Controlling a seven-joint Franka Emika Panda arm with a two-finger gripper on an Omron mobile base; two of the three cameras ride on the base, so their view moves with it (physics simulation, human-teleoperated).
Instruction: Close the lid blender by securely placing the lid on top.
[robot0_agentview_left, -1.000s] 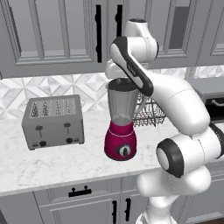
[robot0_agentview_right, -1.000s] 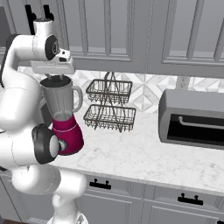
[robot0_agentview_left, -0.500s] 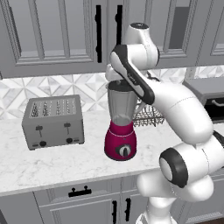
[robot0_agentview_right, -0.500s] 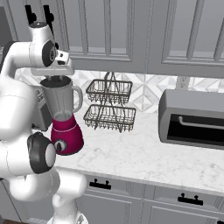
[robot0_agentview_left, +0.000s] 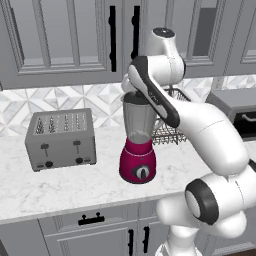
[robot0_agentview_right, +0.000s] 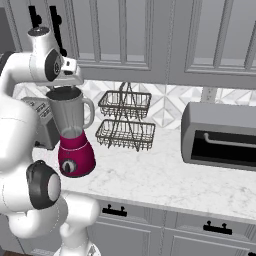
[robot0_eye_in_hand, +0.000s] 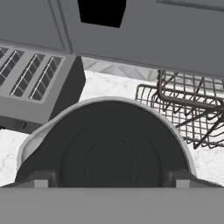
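Observation:
The blender (robot0_agentview_left: 138, 165) stands mid-counter, a magenta base under a tall translucent grey jar (robot0_agentview_right: 70, 114) with a side handle. The black round lid (robot0_eye_in_hand: 109, 159) lies flat in the jar's mouth, with the jar's grey rim (robot0_eye_in_hand: 109, 101) ringing it. My gripper (robot0_eye_in_hand: 111, 181) hangs straight above the lid, open. Its two fingertips (robot0_eye_in_hand: 41, 179) stand wide apart, one at each side of the lid. In the base views the hand (robot0_agentview_left: 132, 89) sits right over the jar top and leaves most of the lid in view.
A grey toaster (robot0_agentview_left: 62, 137) stands left of the blender. A two-tier wire basket rack (robot0_agentview_right: 125, 122) is behind and to its right. A grey toaster oven (robot0_agentview_right: 220, 135) lies farther right. Upper cabinets (robot0_agentview_left: 65, 35) hang close above the hand.
The arm's upper links have shifted a little while the hand stayed over the jar. The fingers have spread apart, letting go of the lid, which rests on the jar.

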